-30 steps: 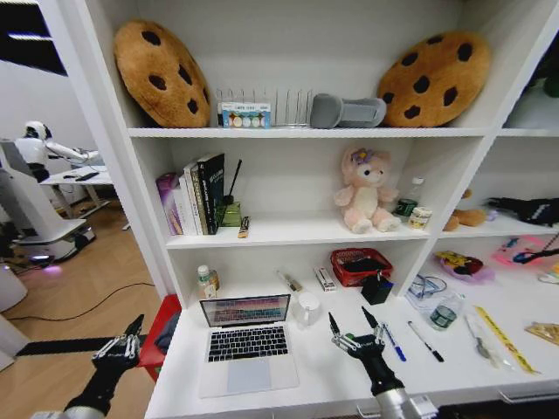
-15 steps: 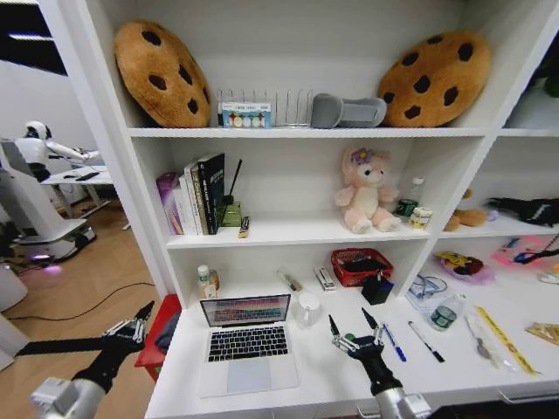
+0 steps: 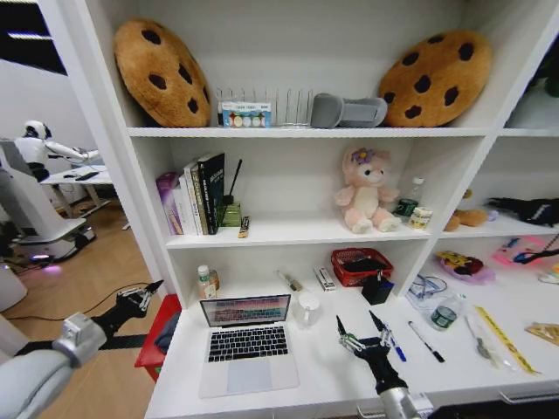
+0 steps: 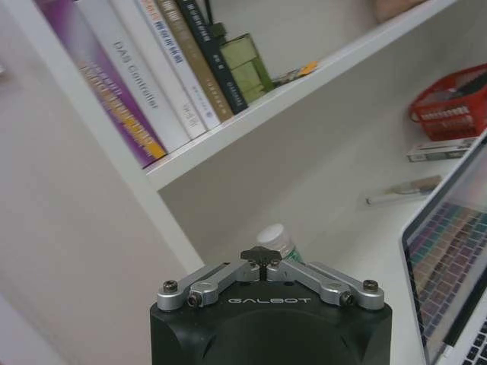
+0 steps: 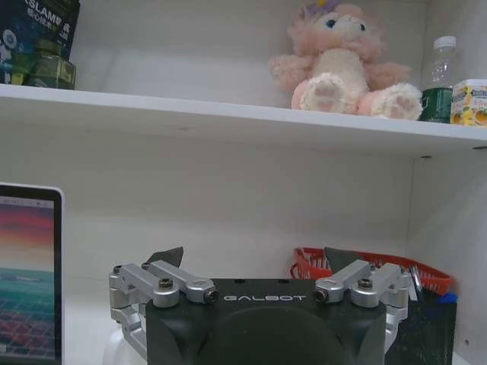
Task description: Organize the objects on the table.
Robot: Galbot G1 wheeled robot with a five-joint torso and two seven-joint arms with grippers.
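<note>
Laptop (image 3: 245,342) open on counter (image 3: 332,384); right end effector (image 3: 365,333) hovers beside it, fingers spread; left end effector (image 3: 140,295) raised off counter's left edge, clenched.

Silver laptop (image 3: 245,343) open on table (image 3: 323,375); 2 pens (image 3: 410,340) right.

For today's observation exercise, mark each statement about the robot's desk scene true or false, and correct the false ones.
1. The silver laptop with black keys stands open on the long white desk top. True.
2. The right gripper grips the blue pen. False: it hovers open above the desk, beside the pen.
3. The left gripper is over the wooden floor, off the desk's left end. True.
4. The red mesh basket sits on the top shelf. False: it sits at the back of the desk top.
5. The black pen lies right of the blue one. True.
</note>
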